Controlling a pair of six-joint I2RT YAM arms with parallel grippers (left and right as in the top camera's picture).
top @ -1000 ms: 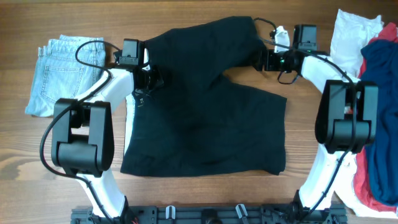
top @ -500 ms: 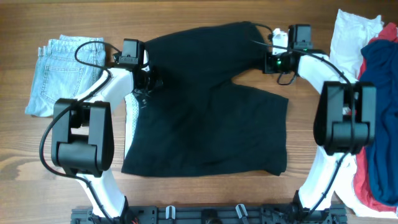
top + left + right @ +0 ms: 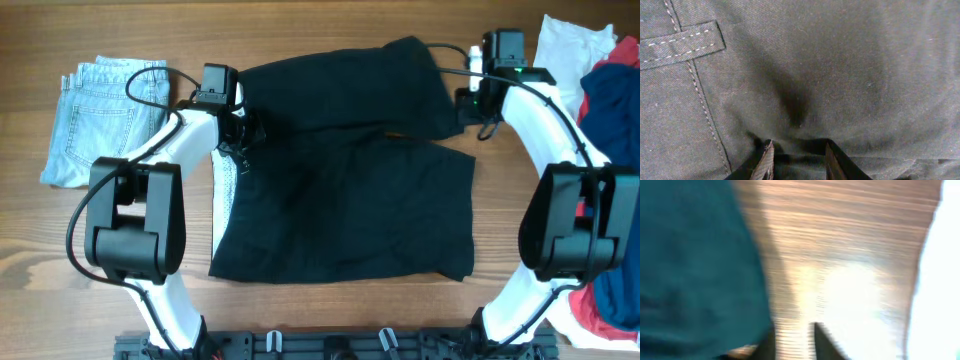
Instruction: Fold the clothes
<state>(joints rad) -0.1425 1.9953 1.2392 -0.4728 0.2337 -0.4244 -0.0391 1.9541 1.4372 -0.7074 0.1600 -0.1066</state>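
Observation:
The clothes in hand are a large black trouser-like piece (image 3: 350,190) spread across the middle of the table, with pale lining (image 3: 226,185) showing along its left edge. My left gripper (image 3: 243,135) sits on its upper-left waistband. In the left wrist view the left gripper (image 3: 797,150) is partly open over the black fabric (image 3: 840,65), below a belt loop (image 3: 680,44). My right gripper (image 3: 468,105) hovers at the upper-right leg end. The blurred right wrist view shows the right gripper (image 3: 792,335) open over bare wood, the dark fabric (image 3: 690,255) lying just left of it.
Folded light-blue jeans (image 3: 100,115) lie at the far left. A pile at the right edge holds a white piece (image 3: 565,60), a navy piece (image 3: 610,150) and a red piece (image 3: 600,300). The arms' mounting rail (image 3: 330,345) runs along the front edge.
The right gripper has moved right and slightly nearer, and the black garment's upper leg and body have slid right with it. More pale lining shows at the left. The left gripper has barely moved.

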